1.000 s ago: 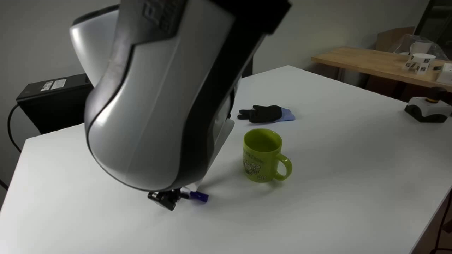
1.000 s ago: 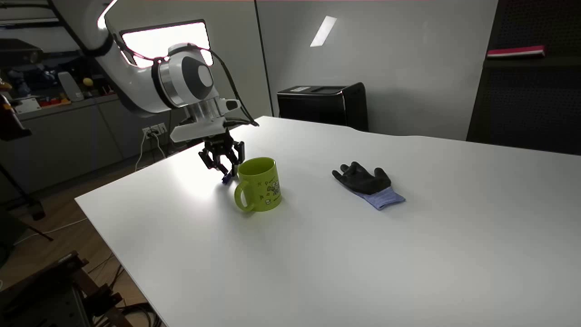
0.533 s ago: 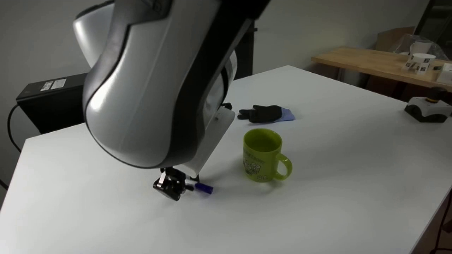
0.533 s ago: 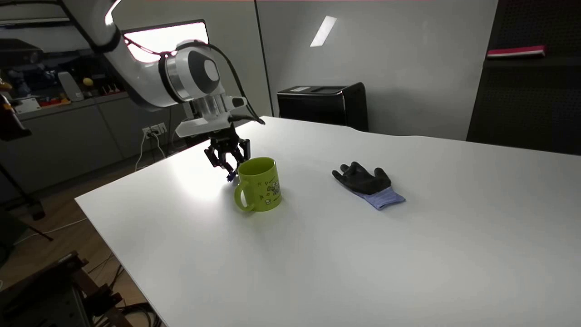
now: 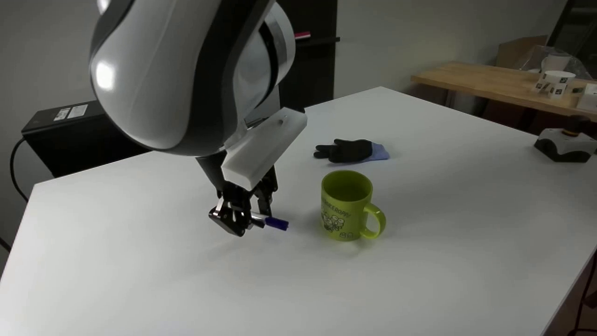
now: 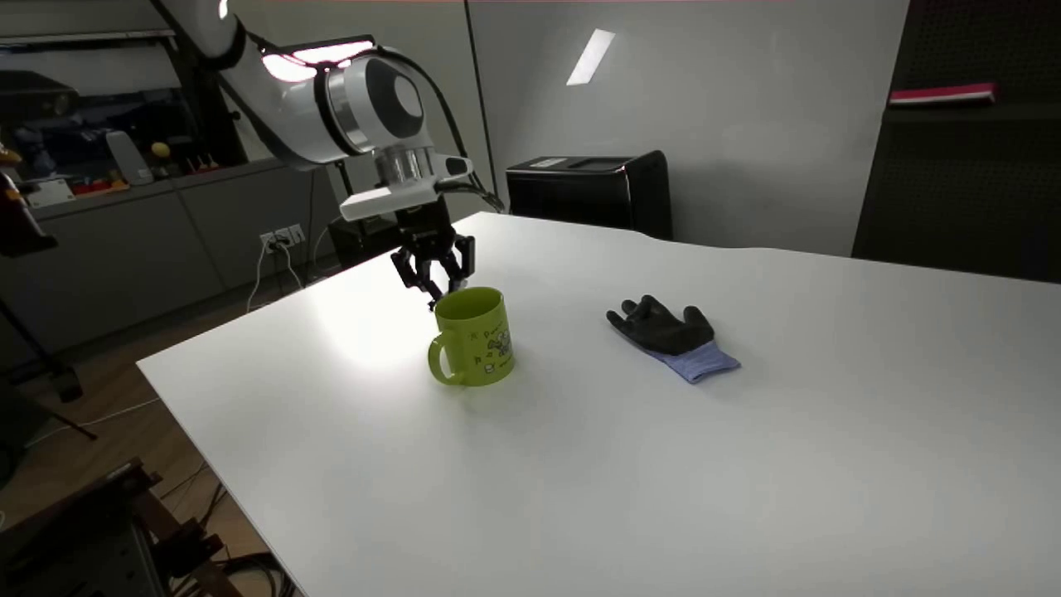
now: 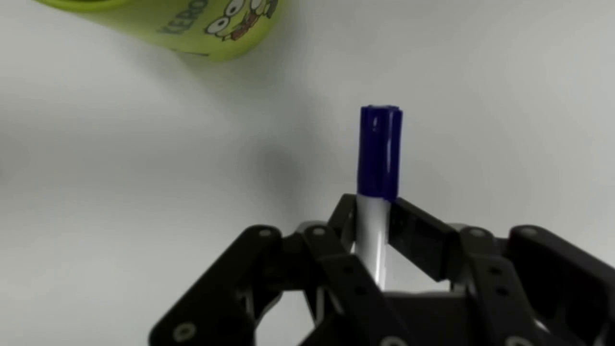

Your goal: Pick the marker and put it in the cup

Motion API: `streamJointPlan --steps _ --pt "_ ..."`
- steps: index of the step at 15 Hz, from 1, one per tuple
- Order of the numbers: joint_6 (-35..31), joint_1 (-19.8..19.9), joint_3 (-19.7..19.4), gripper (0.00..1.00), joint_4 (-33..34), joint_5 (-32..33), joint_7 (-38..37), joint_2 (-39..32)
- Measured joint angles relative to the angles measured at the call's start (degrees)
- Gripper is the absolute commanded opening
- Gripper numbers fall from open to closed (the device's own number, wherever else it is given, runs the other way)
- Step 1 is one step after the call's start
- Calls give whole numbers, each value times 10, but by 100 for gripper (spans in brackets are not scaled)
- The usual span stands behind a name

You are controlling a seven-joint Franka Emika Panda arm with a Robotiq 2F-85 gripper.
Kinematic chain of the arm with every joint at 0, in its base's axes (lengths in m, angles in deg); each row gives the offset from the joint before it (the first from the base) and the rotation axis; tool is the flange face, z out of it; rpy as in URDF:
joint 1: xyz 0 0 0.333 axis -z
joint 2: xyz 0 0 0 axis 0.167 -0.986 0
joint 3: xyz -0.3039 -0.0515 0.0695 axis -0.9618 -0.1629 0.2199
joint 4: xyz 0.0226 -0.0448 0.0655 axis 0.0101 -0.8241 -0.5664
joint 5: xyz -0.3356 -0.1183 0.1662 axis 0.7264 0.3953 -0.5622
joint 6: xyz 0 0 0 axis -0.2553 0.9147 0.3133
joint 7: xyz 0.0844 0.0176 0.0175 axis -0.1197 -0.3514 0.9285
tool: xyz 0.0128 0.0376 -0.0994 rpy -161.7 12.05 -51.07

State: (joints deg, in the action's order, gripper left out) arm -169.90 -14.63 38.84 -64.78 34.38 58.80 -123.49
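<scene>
The marker, white with a blue-purple cap, shows in the wrist view [image 7: 379,149] and in an exterior view [image 5: 277,223]. My gripper [image 7: 373,218] is shut on its white body just below the cap; the gripper also shows in both exterior views [image 5: 252,222] [image 6: 445,298]. The marker is held above the table, nearly level, cap pointing toward the cup's side. Its rear end is hidden by the gripper. The lime-green cup stands upright in both exterior views [image 5: 343,210] [image 6: 479,344] and at the wrist view's top left [image 7: 216,29]. The marker is apart from the cup.
A black glove with a blue cuff lies on the white table beyond the cup [image 5: 352,150] [image 6: 663,327]. A black box [image 6: 588,195] stands behind the table. A button box [image 5: 566,145] sits near the table's edge in an exterior view.
My gripper has risen from the table with the marker in it. In an exterior view it has moved up and right, closer behind the cup. The cup and glove have not moved.
</scene>
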Motion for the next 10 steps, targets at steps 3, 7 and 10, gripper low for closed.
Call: streamJointPlan --steps 3,7,10 --pt "47 14 12 6 24 -15 14 -7" --pt "97 24 22 6 52 -32 24 -17" --pt "119 25 25 6 69 -35 27 -25"
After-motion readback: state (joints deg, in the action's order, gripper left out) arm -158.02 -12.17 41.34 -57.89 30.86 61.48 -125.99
